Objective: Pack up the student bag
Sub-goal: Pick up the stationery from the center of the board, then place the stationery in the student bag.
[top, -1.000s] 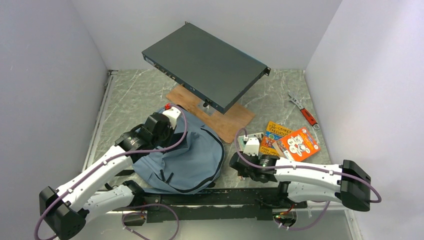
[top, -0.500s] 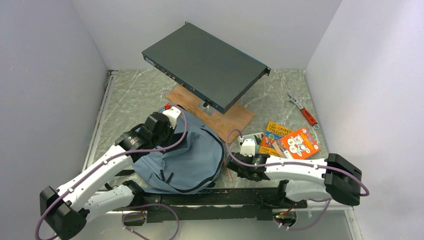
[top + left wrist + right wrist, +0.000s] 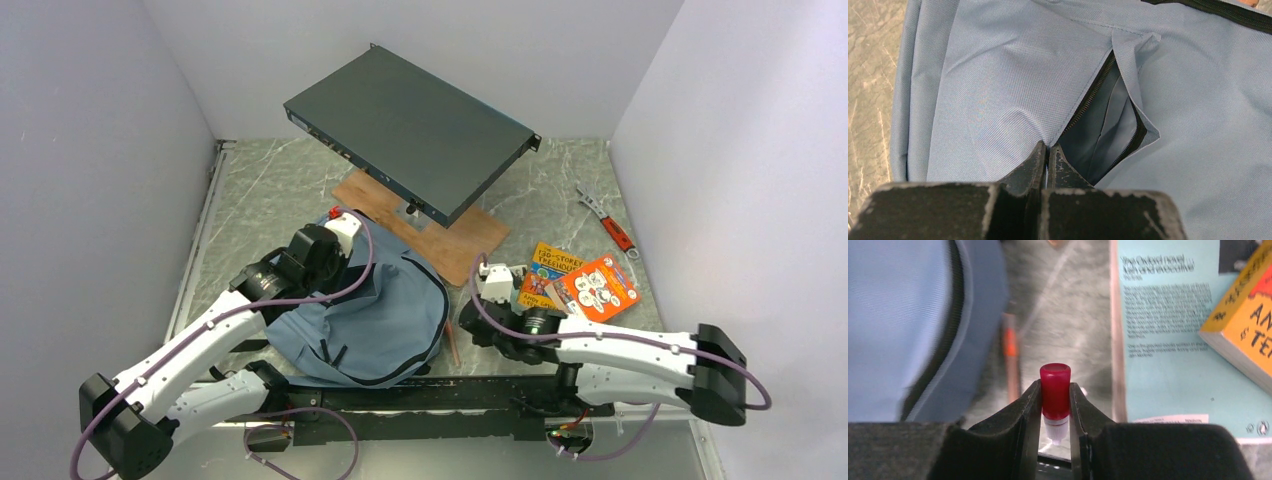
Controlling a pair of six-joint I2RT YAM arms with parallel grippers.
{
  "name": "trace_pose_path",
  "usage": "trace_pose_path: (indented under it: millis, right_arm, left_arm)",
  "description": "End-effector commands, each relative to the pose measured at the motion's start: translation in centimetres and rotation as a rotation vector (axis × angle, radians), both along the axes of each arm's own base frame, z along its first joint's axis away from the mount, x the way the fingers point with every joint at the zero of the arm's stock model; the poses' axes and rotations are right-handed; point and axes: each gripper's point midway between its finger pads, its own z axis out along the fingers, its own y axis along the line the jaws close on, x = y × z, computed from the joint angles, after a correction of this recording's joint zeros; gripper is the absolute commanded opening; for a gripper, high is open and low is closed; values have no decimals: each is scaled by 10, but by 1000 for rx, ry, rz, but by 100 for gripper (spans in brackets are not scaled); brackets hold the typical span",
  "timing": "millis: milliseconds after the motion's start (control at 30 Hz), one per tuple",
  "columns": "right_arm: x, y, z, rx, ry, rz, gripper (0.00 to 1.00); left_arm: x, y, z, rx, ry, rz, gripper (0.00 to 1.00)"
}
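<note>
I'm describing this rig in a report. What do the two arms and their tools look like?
The left arm and right arm both have white shells between black joint housings, and a purple cable loops along each. The left tool and right tool have black tapered fingers. The left one's block is scuffed pale at the edges.

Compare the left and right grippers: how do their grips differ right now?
The left gripper pinches bag fabric beside the open pocket; the right gripper holds a red-capped tube. The left jaws nearly meet; the right jaws stand apart around the tube. The left is over the bag, the right over the table beside it. Both are closed on something.
</note>
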Motion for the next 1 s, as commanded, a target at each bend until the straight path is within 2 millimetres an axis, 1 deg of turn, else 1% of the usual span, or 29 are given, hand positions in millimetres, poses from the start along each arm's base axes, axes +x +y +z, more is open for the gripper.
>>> trace_pose_path:
  millis: [0, 67, 100, 200, 267, 300, 367, 467, 567, 600, 667, 800, 833, 867, 967]
  right_arm:
    - [16, 40, 69, 234, -174, 117, 0]
    - [13, 61, 94, 366, -245, 226, 0]
    - [10, 77, 116, 472, -302, 295, 0]
    - [-3, 105, 154, 645, -422, 474, 0]
    - [-7, 122, 168, 688, -451, 542, 0]
    - [-7, 132, 172, 692, -453, 567, 0]
    - [0, 154, 168, 685, -430, 569, 0]
    - [17, 183, 168, 725, -413, 503, 0]
    - [31, 207, 181, 789, -445, 458, 0]
    - [37, 215, 181, 788, -460, 451, 0]
    - [46, 231, 173, 772, -460, 442, 0]
    - [61, 258, 167, 745, -495, 459, 0]
    - [64, 264, 164, 739, -500, 460, 0]
    - [68, 268, 156, 720, -494, 458, 0]
    - [76, 274, 144, 695, -509, 446, 0]
  left_arm:
    - [9, -4, 16, -48, -68, 5, 0]
    - [8, -4, 17, -48, -61, 2, 0]
    - [9, -4, 18, -49, -63, 4, 0]
    - [8, -4, 18, -56, -68, 4, 0]
    - [8, -4, 18, -59, -73, 4, 0]
    - [8, -4, 19, -58, -71, 4, 0]
    - [8, -4, 21, -62, -73, 4, 0]
    - [7, -3, 21, -67, -79, 4, 0]
    - [7, -4, 23, -69, -80, 0, 0]
    - [7, -4, 24, -73, -81, -2, 0]
    - [6, -3, 25, -78, -86, 3, 0]
    - [5, -2, 24, -81, -88, 5, 0]
    - [4, -2, 25, -84, -89, 1, 0]
    - [4, -3, 26, -88, -91, -1, 0]
    - [5, -4, 28, -93, -97, -4, 0]
